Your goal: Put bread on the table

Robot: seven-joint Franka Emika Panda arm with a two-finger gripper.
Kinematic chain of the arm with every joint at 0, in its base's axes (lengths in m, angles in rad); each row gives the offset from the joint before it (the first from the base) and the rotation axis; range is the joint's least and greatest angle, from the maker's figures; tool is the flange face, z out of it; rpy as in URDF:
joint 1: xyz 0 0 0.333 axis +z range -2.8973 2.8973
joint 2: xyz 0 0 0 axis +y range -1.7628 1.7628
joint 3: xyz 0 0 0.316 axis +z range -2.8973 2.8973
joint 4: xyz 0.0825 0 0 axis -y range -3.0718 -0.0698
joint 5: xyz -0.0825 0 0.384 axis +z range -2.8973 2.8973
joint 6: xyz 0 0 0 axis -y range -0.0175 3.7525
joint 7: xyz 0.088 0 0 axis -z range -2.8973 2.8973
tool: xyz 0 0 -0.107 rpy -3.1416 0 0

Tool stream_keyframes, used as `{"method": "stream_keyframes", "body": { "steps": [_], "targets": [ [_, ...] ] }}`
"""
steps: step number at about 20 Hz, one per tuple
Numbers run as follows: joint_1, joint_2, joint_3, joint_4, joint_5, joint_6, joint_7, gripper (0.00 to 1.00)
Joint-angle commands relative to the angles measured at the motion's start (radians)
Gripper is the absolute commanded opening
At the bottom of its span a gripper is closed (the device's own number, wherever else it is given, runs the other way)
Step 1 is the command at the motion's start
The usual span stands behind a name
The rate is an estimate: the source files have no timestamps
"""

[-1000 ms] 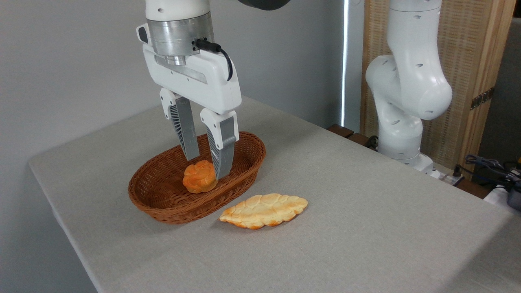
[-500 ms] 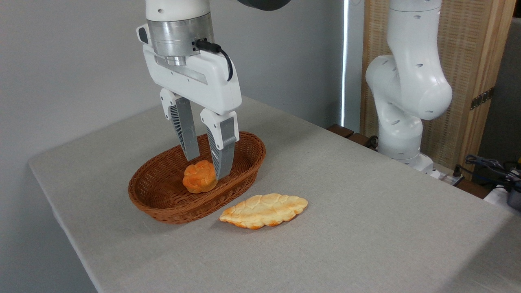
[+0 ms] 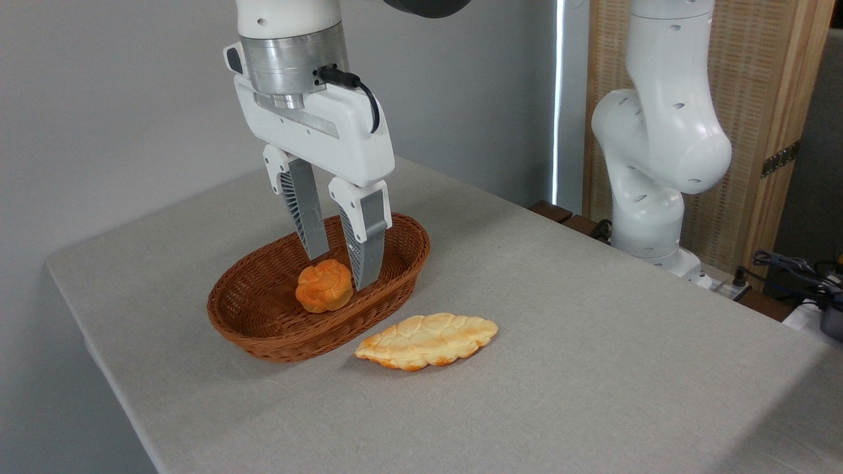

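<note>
The bread (image 3: 323,286), a small round deep-orange bun with a knotted top, lies inside the brown oval wicker basket (image 3: 263,329) on the grey-clothed table (image 3: 593,368). My gripper (image 3: 341,271) hangs upright over the basket, its grey fingers pointing down just behind and to the right of the bun. The jaws stand open with a gap between them and nothing held. The right fingertip reaches down beside the bun's right edge.
A longer, paler leaf-shaped golden loaf (image 3: 427,340) lies on the cloth just right of the basket. The white arm's base column (image 3: 652,158) rises at the table's far right edge, with cables (image 3: 797,270) beyond it.
The gripper has shifted slightly to the right and a touch lower. The bun has not moved.
</note>
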Motion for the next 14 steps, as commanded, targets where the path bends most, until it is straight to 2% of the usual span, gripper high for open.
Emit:
{"method": "stream_keyframes", "body": {
  "steps": [1, 6, 13, 14],
  "targets": [
    [-0.007, -0.003, 0.01, 0.0, -0.018, -0.034, -0.004, 1.0],
    [-0.019, 0.001, -0.004, -0.023, -0.018, -0.017, -0.003, 1.0],
    [-0.157, 0.004, -0.01, -0.145, -0.018, 0.099, -0.003, 1.0],
    [-0.163, 0.012, -0.01, -0.154, -0.018, 0.107, -0.003, 1.0]
  ]
}}
